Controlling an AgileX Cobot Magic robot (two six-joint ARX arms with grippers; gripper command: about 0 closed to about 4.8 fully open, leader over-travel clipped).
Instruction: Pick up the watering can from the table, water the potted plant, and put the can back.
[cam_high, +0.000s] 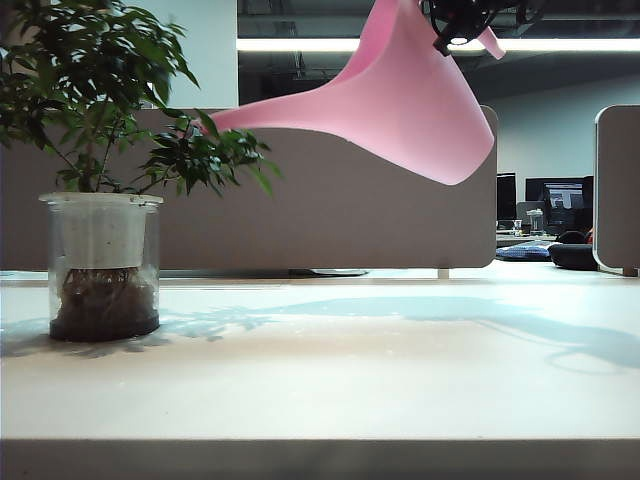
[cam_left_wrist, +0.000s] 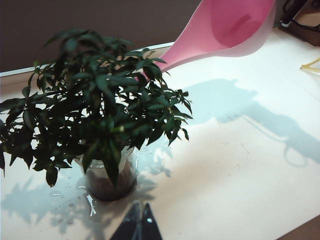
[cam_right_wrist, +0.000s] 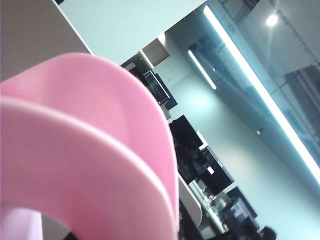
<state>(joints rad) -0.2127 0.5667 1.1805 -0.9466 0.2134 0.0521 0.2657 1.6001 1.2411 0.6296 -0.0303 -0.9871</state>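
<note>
Right hand (cam_high: 462, 28) grips tilted smooth pink plastic watering can (cam_high: 410, 100), spout over bushy dark-leaved potted plant (cam_high: 100, 150) to pour; left hand (cam_left_wrist: 136, 222), nearly closed, empty, waits beside the pot.

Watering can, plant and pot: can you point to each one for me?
watering can (cam_high: 415, 110): exterior view, on its wide pink body.
potted plant (cam_left_wrist: 100, 110): left wrist view, on its dark leaves.
pot (cam_high: 100, 240): exterior view, on its white liner.
</note>
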